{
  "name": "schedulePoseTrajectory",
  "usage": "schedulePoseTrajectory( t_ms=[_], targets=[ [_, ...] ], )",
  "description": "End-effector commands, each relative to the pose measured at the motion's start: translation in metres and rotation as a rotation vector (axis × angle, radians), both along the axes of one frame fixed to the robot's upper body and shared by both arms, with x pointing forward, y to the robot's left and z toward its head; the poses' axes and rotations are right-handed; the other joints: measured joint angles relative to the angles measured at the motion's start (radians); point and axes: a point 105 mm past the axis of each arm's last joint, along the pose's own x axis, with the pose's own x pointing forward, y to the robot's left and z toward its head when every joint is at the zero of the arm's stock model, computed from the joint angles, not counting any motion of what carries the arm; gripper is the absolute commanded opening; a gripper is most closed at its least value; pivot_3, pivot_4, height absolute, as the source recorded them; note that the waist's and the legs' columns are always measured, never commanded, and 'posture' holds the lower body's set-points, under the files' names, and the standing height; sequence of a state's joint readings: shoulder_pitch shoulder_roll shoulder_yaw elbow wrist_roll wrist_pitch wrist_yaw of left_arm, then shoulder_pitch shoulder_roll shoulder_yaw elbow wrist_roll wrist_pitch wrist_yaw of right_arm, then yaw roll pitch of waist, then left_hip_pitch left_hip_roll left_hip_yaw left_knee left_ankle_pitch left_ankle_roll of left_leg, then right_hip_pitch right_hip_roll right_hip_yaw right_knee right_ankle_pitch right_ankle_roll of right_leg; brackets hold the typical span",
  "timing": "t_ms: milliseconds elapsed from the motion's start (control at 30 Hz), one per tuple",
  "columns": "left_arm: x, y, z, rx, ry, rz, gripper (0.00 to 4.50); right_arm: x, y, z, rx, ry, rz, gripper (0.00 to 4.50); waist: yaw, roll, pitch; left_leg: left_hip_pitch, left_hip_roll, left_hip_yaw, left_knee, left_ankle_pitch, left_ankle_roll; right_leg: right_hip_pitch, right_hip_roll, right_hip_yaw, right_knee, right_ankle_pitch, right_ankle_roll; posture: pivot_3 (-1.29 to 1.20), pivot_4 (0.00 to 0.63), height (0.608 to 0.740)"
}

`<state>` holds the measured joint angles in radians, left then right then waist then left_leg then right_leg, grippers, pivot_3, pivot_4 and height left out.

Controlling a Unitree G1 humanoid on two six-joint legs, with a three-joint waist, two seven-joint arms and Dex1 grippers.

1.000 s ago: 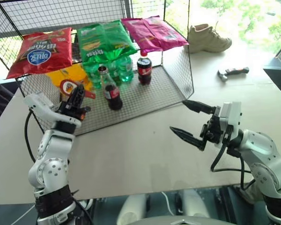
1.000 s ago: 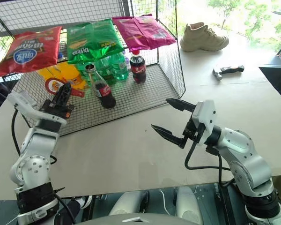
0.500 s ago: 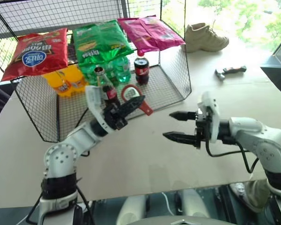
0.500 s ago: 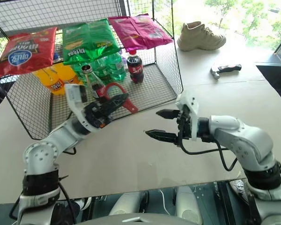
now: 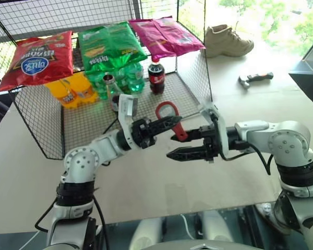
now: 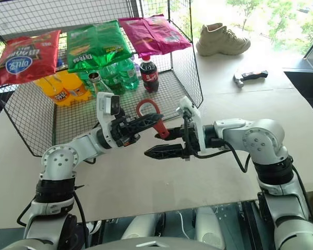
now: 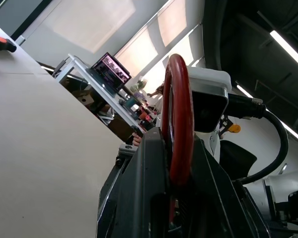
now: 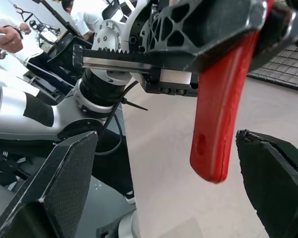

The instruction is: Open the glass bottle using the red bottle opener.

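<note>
My left gripper (image 5: 173, 123) is shut on the red bottle opener (image 5: 167, 110) and holds it in the air over the middle of the table, ring head up and handle slanting down. In the left wrist view the ring (image 7: 179, 124) rises between the fingers. My right gripper (image 5: 170, 147) is open, pointing left, with the opener's handle (image 8: 221, 114) hanging between its fingers (image 8: 64, 188) and no contact visible. The glass bottle (image 5: 110, 86) stands on the wire shelf behind my left wrist, its lower part hidden.
The wire cage (image 5: 195, 78) holds a plastic cola bottle (image 5: 156, 77), green bottles (image 5: 133, 75) and orange bottles (image 5: 73, 91), with snack bags (image 5: 112, 44) on top. A shoe (image 5: 228, 41) and a small hammer (image 5: 255, 79) lie on the table at the back right.
My left arm has swung right from the cage to the table's middle with the opener. My right gripper has moved left and rolled, so its fingers now flank the handle.
</note>
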<state>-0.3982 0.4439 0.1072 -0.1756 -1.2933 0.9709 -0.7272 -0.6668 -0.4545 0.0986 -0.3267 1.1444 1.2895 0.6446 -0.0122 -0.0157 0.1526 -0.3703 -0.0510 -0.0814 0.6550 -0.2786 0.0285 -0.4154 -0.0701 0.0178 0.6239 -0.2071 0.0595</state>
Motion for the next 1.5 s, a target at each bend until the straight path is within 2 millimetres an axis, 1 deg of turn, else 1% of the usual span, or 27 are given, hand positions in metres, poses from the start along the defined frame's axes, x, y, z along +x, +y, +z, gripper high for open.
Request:
schedulePoseTrajectory(
  t_ms=[33,100,133,200,233,300,400,567,633,667,700,767,833,867,900,933,967,1033,1100,1167,1267,1333,1433,1500],
  targets=[
    [-0.004,-0.001,-0.001,0.011,-0.021,-0.033,0.0,-0.004,0.002,0.016,0.044,-0.012,0.025,3.81,-0.001,0.0,0.0,0.0,0.0,0.0,0.0,0.0,0.0,0.0,0.0,0.0,0.0,0.0,0.0,0.0,0.15,0.74],
    [-0.005,-0.001,-0.002,0.013,-0.021,-0.036,0.0,-0.006,0.002,0.016,0.039,-0.002,0.033,2.93,0.0,0.0,0.0,0.0,0.0,0.0,0.0,0.0,0.0,0.0,0.0,0.0,0.0,0.0,0.0,0.0,0.15,0.74],
    [-0.005,-0.001,-0.003,0.017,-0.022,-0.039,0.0,-0.007,0.002,0.016,0.034,0.001,0.037,2.38,0.001,0.0,0.0,0.0,0.0,0.0,0.0,0.0,0.0,0.0,0.0,0.0,0.0,0.0,0.0,0.0,0.15,0.74],
    [-0.005,-0.001,-0.004,0.019,-0.024,-0.039,0.0,-0.007,0.001,0.014,0.021,0.008,0.037,1.54,0.001,0.0,0.0,0.0,0.0,0.0,0.0,0.0,0.0,0.0,0.0,0.0,0.0,0.0,0.0,0.0,0.15,0.74],
    [-0.004,-0.001,-0.005,0.016,-0.023,-0.038,0.0,-0.007,0.0,0.013,0.013,0.013,0.036,1.0,0.0,0.0,0.0,0.0,0.0,0.0,0.0,0.0,0.0,0.0,0.0,0.0,0.0,0.0,0.0,0.0,0.15,0.74],
    [-0.003,-0.002,-0.005,0.012,-0.022,-0.036,0.0,-0.008,-0.001,0.012,0.001,0.022,0.04,0.09,0.0,0.0,0.0,0.0,0.0,0.0,0.0,0.0,0.0,0.0,0.0,0.0,0.0,0.0,0.0,0.0,0.15,0.74],
    [-0.002,-0.004,-0.009,0.026,-0.022,-0.027,0.0,-0.009,-0.001,0.01,-0.009,0.036,0.043,0.04,0.0,0.0,0.0,0.0,0.0,0.0,0.0,0.0,0.0,0.0,0.0,0.0,0.0,0.0,0.0,0.0,0.15,0.74],
    [-0.007,-0.005,-0.008,0.021,-0.035,-0.046,0.0,-0.007,-0.004,0.006,-0.009,0.057,0.011,0.04,-0.001,0.0,0.0,0.0,0.0,0.0,0.0,0.0,0.0,0.0,0.0,0.0,0.0,0.0,0.0,0.0,0.15,0.74],
    [-0.005,-0.005,-0.008,0.026,-0.051,-0.023,0.77,-0.002,-0.007,0.001,-0.001,0.082,-0.048,0.0,0.0,0.0,0.0,0.0,0.0,0.0,0.0,0.0,0.0,0.0,0.0,0.0,0.0,0.0,0.0,0.0,0.15,0.74],
    [-0.004,-0.004,-0.008,0.029,-0.05,-0.009,1.0,0.001,-0.011,-0.004,0.001,0.089,-0.092,0.0,0.001,0.0,0.0,0.0,0.0,0.0,0.0,0.0,0.0,0.0,0.0,0.0,0.0,0.0,0.0,0.0,0.15,0.74],
    [-0.004,-0.003,-0.009,0.037,-0.046,0.004,1.4,0.003,-0.015,-0.009,-0.001,0.096,-0.134,0.0,0.001,0.0,0.0,-0.001,0.0,0.0,0.0,0.0,0.0,0.0,0.0,0.0,0.0,0.0,0.0,0.0,0.15,0.74],
    [-0.004,0.0,-0.011,0.067,-0.052,0.033,2.51,0.006,-0.022,-0.018,-0.012,0.093,-0.214,0.0,0.002,0.0,0.0,-0.002,0.0,-0.001,0.0,0.0,0.0,0.0,-0.001,-0.001,-0.001,0.0,0.0,0.0,0.15,0.74],
    [0.002,0.006,-0.008,0.076,-0.069,0.132,3.39,0.022,-0.038,-0.027,-0.033,0.039,-0.392,0.0,0.002,0.0,0.0,-0.002,0.0,0.0,0.0,0.0,0.0,-0.002,-0.001,0.0,-0.001,0.0,0.0,0.0,0.15,0.74],
    [0.005,0.009,-0.007,0.086,-0.077,0.189,3.8,0.03,-0.048,-0.03,-0.041,0.01,-0.487,0.0,0.002,0.0,0.0,-0.003,0.0,-0.001,0.0,0.0,0.0,-0.002,-0.001,0.0,-0.001,0.0,0.0,0.0,0.15,0.74],
    [0.009,0.014,-0.007,0.108,-0.104,0.264,4.29,0.037,-0.061,-0.033,-0.057,-0.04,-0.573,0.0,0.002,0.0,0.0,-0.003,0.0,-0.001,0.0,0.0,0.0,-0.002,-0.001,-0.001,-0.001,0.0,0.0,0.0,0.15,0.74],
    [0.014,0.019,-0.006,0.127,-0.127,0.346,4.41,0.042,-0.071,-0.034,-0.075,-0.085,-0.64,0.0,0.003,0.0,0.0,-0.004,0.0,-0.001,0.0,0.0,0.0,-0.003,-0.001,0.0,-0.001,0.0,0.0,0.0,0.15,0.74],
    [0.018,0.027,-0.004,0.133,-0.164,0.456,4.41,0.05,-0.087,-0.036,-0.101,-0.147,-0.736,0.0,0.004,0.0,0.0,-0.006,0.0,0.0,0.0,0.0,0.0,-0.006,-0.001,0.0,-0.001,0.0,0.001,0.0,0.15,0.74],
    [0.021,0.037,0.0,0.134,-0.209,0.587,4.41,0.058,-0.106,-0.036,-0.125,-0.223,-0.845,0.0,0.006,0.0,0.0,-0.007,0.0,0.0,0.0,0.0,0.0,-0.007,-0.001,0.0,0.0,0.0,0.001,0.0,0.15,0.74],
    [0.02,0.046,-0.01,0.219,-0.27,0.702,4.41,0.067,-0.121,-0.029,-0.118,-0.312,-0.951,0.0,0.002,0.0,0.0,-0.008,0.0,0.001,0.0,0.0,0.0,-0.008,-0.001,0.001,0.0,0.0,0.001,0.0,0.15,0.74],
    [0.019,0.055,-0.02,0.309,-0.332,0.81,4.41,0.075,-0.131,-0.023,-0.112,-0.393,-1.034,0.0,0.001,0.001,0.0,-0.007,0.0,0.003,0.0,0.0,-0.001,-0.008,0.0,0.003,0.0,0.0,0.0,0.0,0.15,0.74],
    [0.021,0.062,-0.029,0.4,-0.4,0.932,4.41,0.082,-0.138,-0.017,-0.08,-0.449,-1.114,0.0,0.005,0.001,0.0,-0.007,0.001,0.003,-0.001,0.001,-0.001,-0.008,0.0,0.003,0.0,0.0,0.0,0.0,0.15,0.74],
    [0.024,0.063,-0.033,0.483,-0.476,0.992,4.41,0.088,-0.143,-0.014,-0.106,-0.537,-1.148,0.0,0.015,0.0,0.0,-0.007,0.0,0.003,-0.001,0.001,-0.001,-0.008,0.0,0.002,0.0,0.0,0.0,0.0,0.15,0.74],
    [0.033,0.074,-0.03,0.561,-0.572,1.116,4.41,0.096,-0.149,-0.005,-0.044,-0.567,-1.242,0.0,0.026,0.001,0.0,-0.007,-0.001,0.003,0.0,0.001,-0.001,-0.008,-0.001,0.002,-0.001,0.0,0.0,0.0,0.15,0.74],
    [0.04,0.085,-0.029,0.584,-0.593,1.204,4.41,0.099,-0.148,0.001,-0.02,-0.597,-1.257,0.0,0.025,0.001,0.0,-0.007,0.0,0.003,0.0,0.001,-0.001,-0.008,0.0,0.002,0.0,0.0,0.0,0.0,0.15,0.74]
  ],
)
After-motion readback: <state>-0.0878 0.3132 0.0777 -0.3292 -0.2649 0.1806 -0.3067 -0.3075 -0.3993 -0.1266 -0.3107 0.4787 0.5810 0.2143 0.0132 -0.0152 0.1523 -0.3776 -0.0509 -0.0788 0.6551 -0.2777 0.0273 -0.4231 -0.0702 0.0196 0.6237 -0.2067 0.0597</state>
